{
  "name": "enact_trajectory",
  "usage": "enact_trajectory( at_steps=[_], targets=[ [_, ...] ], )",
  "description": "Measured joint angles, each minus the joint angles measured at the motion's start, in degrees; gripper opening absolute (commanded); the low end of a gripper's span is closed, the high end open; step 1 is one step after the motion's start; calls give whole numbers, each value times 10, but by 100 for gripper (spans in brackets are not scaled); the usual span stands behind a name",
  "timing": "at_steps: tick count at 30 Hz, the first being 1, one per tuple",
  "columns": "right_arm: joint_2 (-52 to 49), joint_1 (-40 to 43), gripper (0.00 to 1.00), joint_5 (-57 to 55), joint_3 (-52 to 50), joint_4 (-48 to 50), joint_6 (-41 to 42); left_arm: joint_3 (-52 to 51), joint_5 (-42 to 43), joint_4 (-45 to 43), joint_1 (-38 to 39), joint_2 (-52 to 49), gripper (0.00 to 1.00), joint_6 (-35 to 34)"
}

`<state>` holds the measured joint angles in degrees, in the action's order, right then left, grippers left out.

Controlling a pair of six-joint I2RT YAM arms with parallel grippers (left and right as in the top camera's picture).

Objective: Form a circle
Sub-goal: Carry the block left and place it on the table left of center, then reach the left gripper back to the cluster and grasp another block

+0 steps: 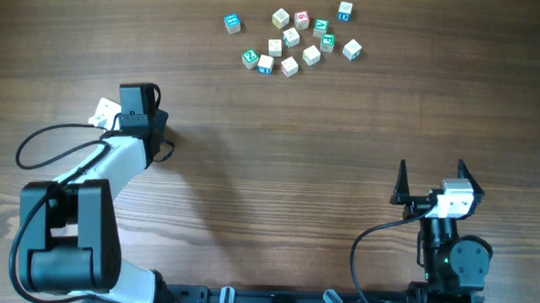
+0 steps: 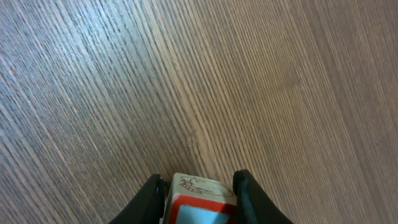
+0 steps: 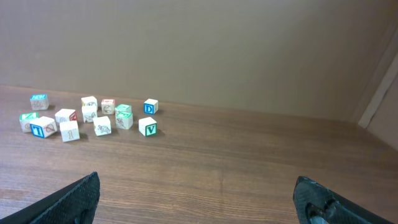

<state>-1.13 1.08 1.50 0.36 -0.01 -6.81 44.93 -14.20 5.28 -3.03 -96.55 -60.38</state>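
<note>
Desk: What do you have on the left?

Op: My left end effector [image 2: 199,179] points down at the worktop [image 1: 296,189], over on its left side. Its two fingers [image 2: 150,200] are closed on a cube [image 2: 202,202], one on each flank. The face toward my wrist camera has a red frame around a pale blue panel. The side facing away carries a small line drawing.

Desk: Is it resting on the wood or lifted?

Op: I can't tell. The wrist view shows only wood grain beyond it. From overhead I see a pale shape poking out just beside the end effector, mostly hidden by it. I can't say whether that is one cube or more.

Desk: And the right?

Op: My right end effector [image 3: 196,180] is raised at the right side, jaws spread wide and empty. It is well apart from everything else.

Desk: How does the task stand?

Op: Nothing is laid in a ring. The only piece I'm handling is the cube in the left grip. The loose blocks [image 1: 291,36] lie scattered at the far edge, around the middle of the worktop, well apart from both arms. They are printed in blue, green and red. From the right wrist, a D block [image 3: 150,106] and a V block [image 3: 148,127] mark the scatter's right end.
</note>
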Motion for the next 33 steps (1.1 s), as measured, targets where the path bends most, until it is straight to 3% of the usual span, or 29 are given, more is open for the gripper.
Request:
enact_trajectory(
  at_steps=[2,6,7,8,15,19,21,25,29,33],
  targets=[
    [0,0,100,0,0,0,0,0,6,0,0,0,52,-4],
    [0,0,100,0,0,0,0,0,8,-4,0,0,80,-10],
    [0,0,100,0,0,0,0,0,8,-9,0,0,95,-12],
    [0,0,100,0,0,0,0,0,9,-13,0,0,100,-16],
    [0,0,100,0,0,0,0,13,18,49,0,20,100,9],
    [0,0,100,0,0,0,0,64,40,102,0,113,100,48],
    [0,0,100,0,0,0,0,103,58,96,0,160,100,80],
    [0,0,100,0,0,0,0,204,76,-4,23,207,100,125],
    [0,0,100,0,0,0,0,306,81,-21,57,157,99,168],
    [0,0,100,0,0,0,0,473,105,58,89,-6,99,207]
  ],
)
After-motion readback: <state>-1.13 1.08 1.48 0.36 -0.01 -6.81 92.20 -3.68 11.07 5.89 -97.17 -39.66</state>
